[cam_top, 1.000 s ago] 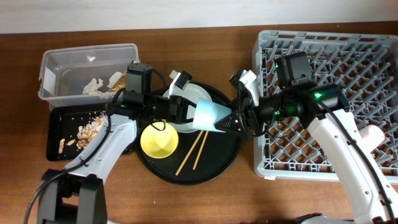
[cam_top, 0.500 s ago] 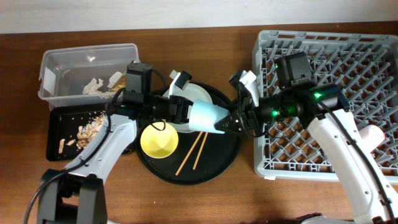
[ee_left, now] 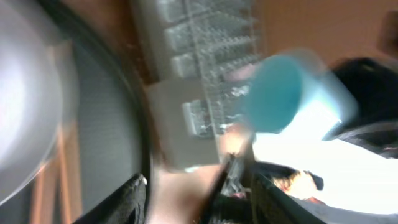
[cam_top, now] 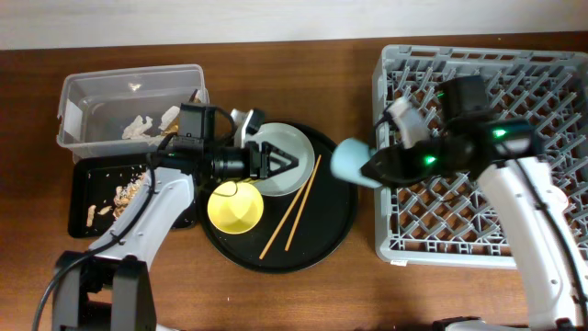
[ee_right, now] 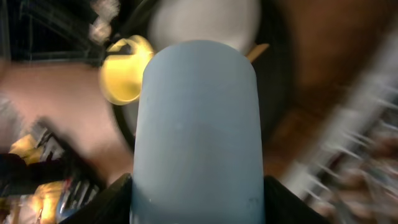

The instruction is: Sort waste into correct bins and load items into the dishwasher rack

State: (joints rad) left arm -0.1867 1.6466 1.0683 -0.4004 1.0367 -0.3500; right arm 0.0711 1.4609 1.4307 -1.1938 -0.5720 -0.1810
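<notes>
The light blue cup (cam_top: 349, 161) hangs over the gap between the round black tray and the dishwasher rack (cam_top: 478, 83), with my right gripper (cam_top: 372, 166) shut on it. In the right wrist view the cup (ee_right: 196, 124) fills the space between both fingers. My left gripper (cam_top: 280, 164) stands open and holds nothing over the pale plate (cam_top: 287, 141); in its blurred wrist view the left gripper (ee_left: 199, 199) shows open, with the cup (ee_left: 280, 93) well beyond it. The yellow bowl (cam_top: 234, 208) and the chopsticks (cam_top: 296, 210) lie on the round tray.
The round black tray (cam_top: 338, 225) sits mid-table. At the left, the clear tub (cam_top: 92, 92) holds crumpled white paper (cam_top: 141, 126), and the shallow black tray (cam_top: 83, 188) holds food scraps (cam_top: 129, 188). The rack's left wall is right next to the cup.
My left gripper opened, let go of the blue cup and drew back left. My right gripper closed on the cup and carried it right, to the rack's edge.
</notes>
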